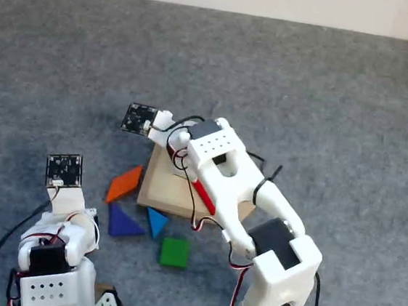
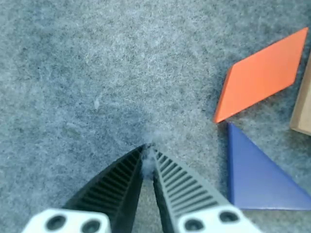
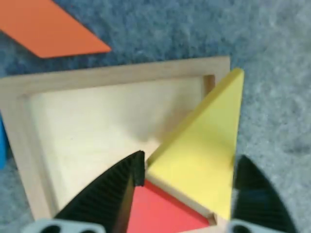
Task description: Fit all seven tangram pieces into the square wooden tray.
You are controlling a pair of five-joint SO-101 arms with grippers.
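Fingers (image 3: 114, 187) of the right gripper (image 3: 189, 162): spread wide, 1 against each side of the yellow triangle (image 3: 204, 141), and by the look of it no longer clamped on that piece. Piece sits tilted over 1 corner of the square wooden tray (image 3: 112, 73), not yet flat. Long edge: slanting from beside the red triangle (image 3: 160, 211), flat inside the tray, up and out across the rim, with 1 tip poking past the wall. Points, then, to a move inward toward the bare tray floor, plus a levelling; otherwise risks a piece propped on the rim. Looks like a fit with the long edge against the red triangle, though hard to be sure from this angle.

Left gripper (image 2: 148, 148): ribbed fingers (image 2: 175, 179) closed almost tip to tip, nothing between them, low over the grey mat (image 2: 97, 73). Sits apart from the tray's inside but close to the loose pieces: orange parallelogram (image 2: 260, 75) and dark blue triangle (image 2: 257, 179) near the fingertips, both flat on the mat, corners nearly touching. Makes this the nearer arm for those 2. Further along the tray's outer edge in the high view: light blue triangle (image 1: 157, 221) just beside the tray, and green square (image 1: 174, 252) just beyond it, between the 2 arms' bases.
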